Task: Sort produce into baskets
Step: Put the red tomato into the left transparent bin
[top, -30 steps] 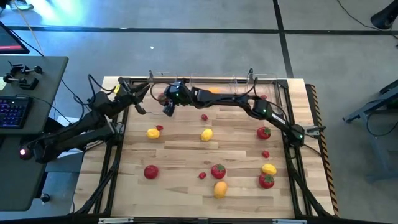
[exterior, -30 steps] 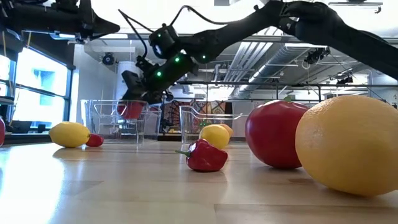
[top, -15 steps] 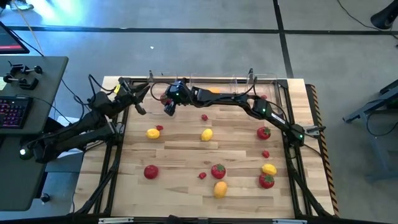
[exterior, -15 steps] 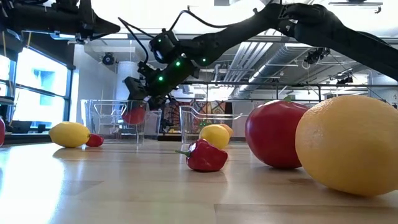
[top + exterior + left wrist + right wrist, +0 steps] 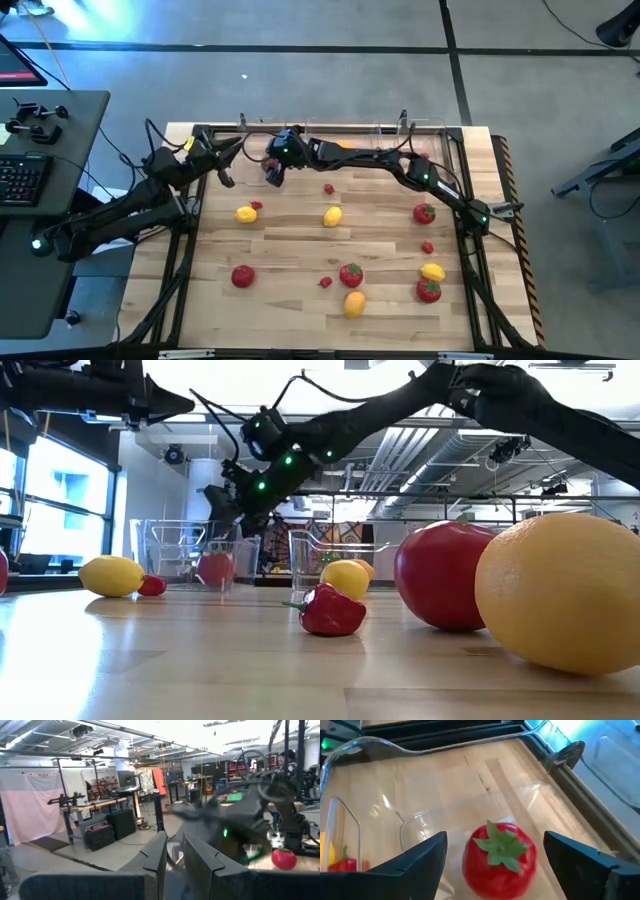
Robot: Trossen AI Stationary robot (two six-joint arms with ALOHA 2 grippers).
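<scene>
Only the right wrist view shows the right hand (image 5: 492, 857) spread wide above a tomato (image 5: 499, 853) in the bin (image 5: 350, 750).

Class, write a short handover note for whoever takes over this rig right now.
Right tool: open over the left bin, tomato just released inside.
Left tool: waiting at the table's left rear; fingers nearly together, empty.
Done: one tomato binned; the middle bin seems to hold an orange piece.
Left: the tomatoes, yellow and orange fruits and small red pieces scattered across the table.
</scene>
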